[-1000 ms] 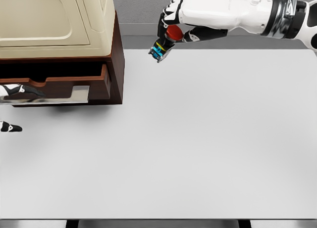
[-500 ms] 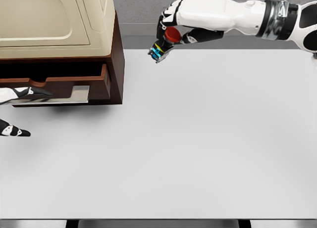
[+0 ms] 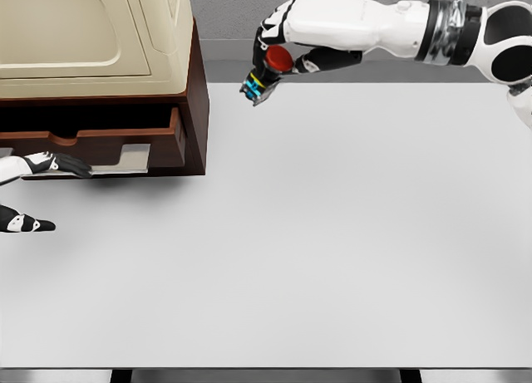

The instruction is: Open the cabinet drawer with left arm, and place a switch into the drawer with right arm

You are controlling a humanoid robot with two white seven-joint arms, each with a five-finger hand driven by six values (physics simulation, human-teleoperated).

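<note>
A dark wood cabinet [image 3: 196,109] with a cream top stands at the back left of the table. Its drawer [image 3: 125,135] is pulled out and has a metal handle [image 3: 129,160] on its front. My right hand [image 3: 274,52] hangs in the air just right of the cabinet's top corner, shut on a switch [image 3: 264,74] with a red button and a black, blue and yellow body. My left hand [image 3: 33,192] shows at the left edge in front of the drawer, fingers spread and holding nothing.
The white table [image 3: 332,250] stretches wide in front of and to the right of the cabinet. A grey wall runs behind it. The table's front edge lies near the bottom of the view.
My right hand has carried the switch a little left, closer to the cabinet. My left hand has slid slightly right and down.
</note>
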